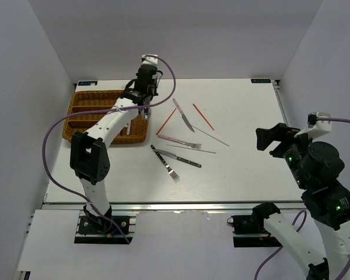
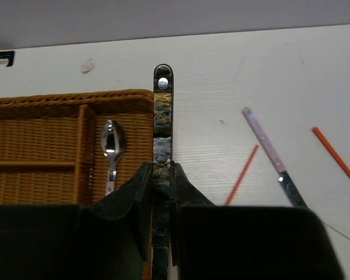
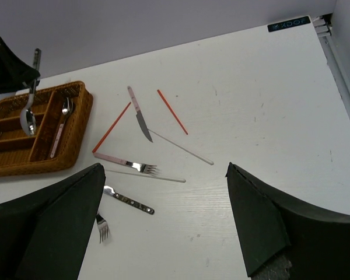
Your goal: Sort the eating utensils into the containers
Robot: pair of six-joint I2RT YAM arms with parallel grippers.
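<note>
Currently the left gripper is pinched narrow on the marbled handle of a dark-handled spoon. In the right wrist view the spoon hangs bowl-down from it, above the wicker tray and near its right wall. Which compartment the bowl hangs over cannot be told. The right gripper stands wide apart and holds nothing, well off to the right of the spread.

The step in hand looks like the drop into the tray. It would likely go best beside the pink-handled spoon already lying in the right-hand compartment, like with like. The handle should probably be turned along the length of that slot and the bowl brought below the rim before the fingers part. Otherwise the spoon could catch the woven wall and tip out onto the table.

By count there are two spoons, one held and one in the tray. Loose on the table lie two red chopsticks, two pale thin sticks, one pink-handled knife, one pink-handled fork and one dark-handled fork. One more dark-handled piece looks like a knife, though its tip is too small to be sure.
</note>
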